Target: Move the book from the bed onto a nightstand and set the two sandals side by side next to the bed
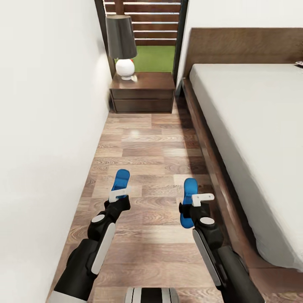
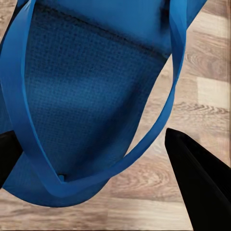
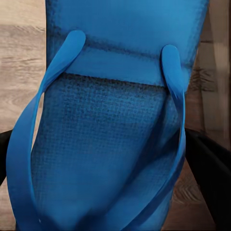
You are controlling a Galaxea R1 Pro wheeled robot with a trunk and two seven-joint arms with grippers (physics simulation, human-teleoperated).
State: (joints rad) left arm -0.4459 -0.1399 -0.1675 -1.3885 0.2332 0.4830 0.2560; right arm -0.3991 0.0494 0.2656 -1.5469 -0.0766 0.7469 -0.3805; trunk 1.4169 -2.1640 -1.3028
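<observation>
Two bright blue sandals lie on the wood floor between the white wall and the bed (image 1: 252, 139). The left sandal (image 1: 121, 179) is just ahead of my left gripper (image 1: 118, 194). In the left wrist view this sandal (image 2: 91, 96) rests against one finger while the other finger (image 2: 202, 187) stands apart from its strap, so the gripper is open. My right gripper (image 1: 201, 198) straddles the right sandal (image 1: 189, 189), with both fingers pressed against the sides of the sandal (image 3: 110, 134). A small thin thing (image 1: 299, 64) at the mattress's far edge looks like the book. The nightstand (image 1: 143, 93) stands ahead by the headboard.
A lamp (image 1: 122, 46) with a dark shade and white base stands on the nightstand. The white wall (image 1: 46, 126) closes the aisle on the left and the bed's dark frame (image 1: 210, 155) on the right. Behind the nightstand a glass door shows green ground and slats.
</observation>
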